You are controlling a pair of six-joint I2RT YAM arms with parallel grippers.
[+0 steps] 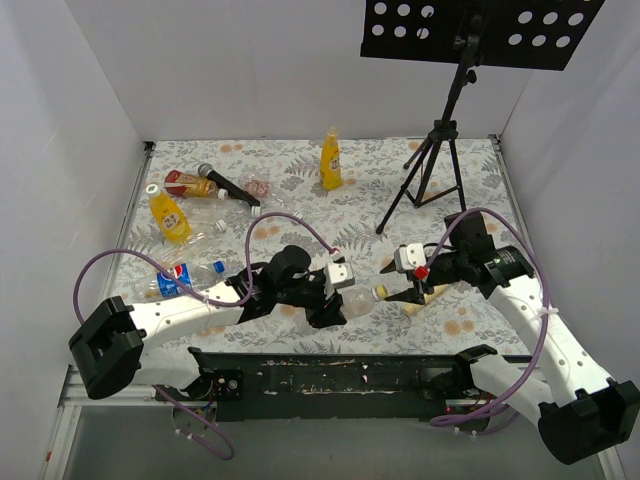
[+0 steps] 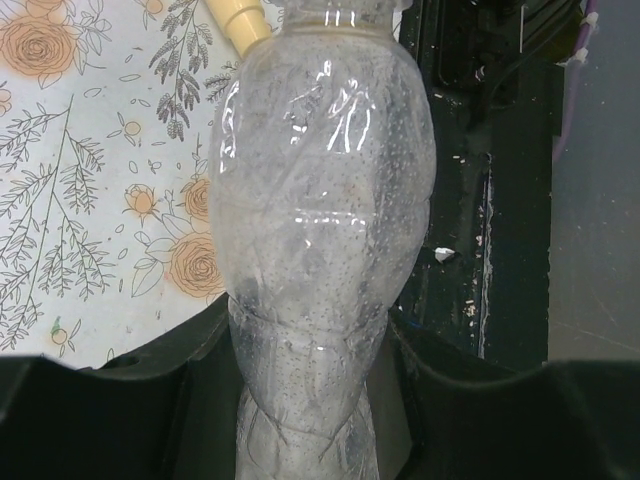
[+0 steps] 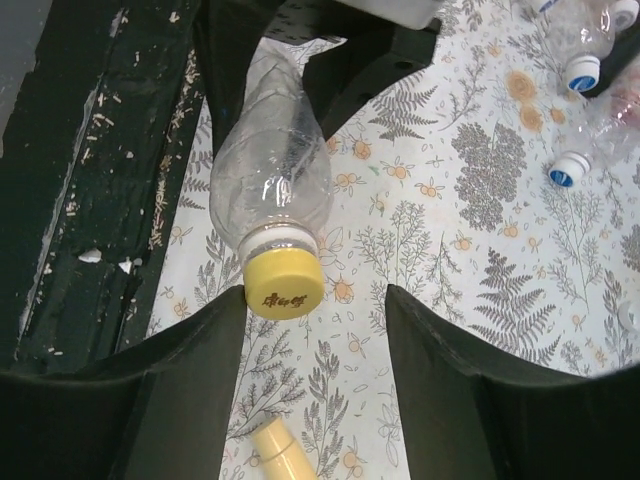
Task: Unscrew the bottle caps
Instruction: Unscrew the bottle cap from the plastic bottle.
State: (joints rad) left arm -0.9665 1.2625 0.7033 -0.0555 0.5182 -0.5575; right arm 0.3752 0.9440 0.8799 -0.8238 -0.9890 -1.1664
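Note:
My left gripper (image 2: pixel 305 328) is shut on the body of a clear plastic bottle (image 2: pixel 320 220), held level just above the table near its front edge (image 1: pixel 358 292). The bottle's yellow cap (image 3: pixel 285 283) is on its neck and points toward my right gripper (image 3: pixel 315 300). That gripper is open, and the cap sits just inside its left finger (image 3: pixel 205 340), touching or nearly touching it; the right finger stands well clear. In the top view the cap (image 1: pixel 381 292) lies between my left gripper (image 1: pixel 335 298) and my right gripper (image 1: pixel 404 291).
A tan stick (image 3: pixel 280 455) lies under the right gripper. Orange-yellow bottles stand at the back (image 1: pixel 330 160) and lie at the left (image 1: pixel 170 215). A red-labelled bottle (image 1: pixel 190 185), black microphone (image 1: pixel 226 184), blue-labelled bottle (image 1: pixel 180 278) and blue-capped clear bottles (image 3: pixel 580 70) lie at the left. A tripod (image 1: pixel 432 170) stands back right.

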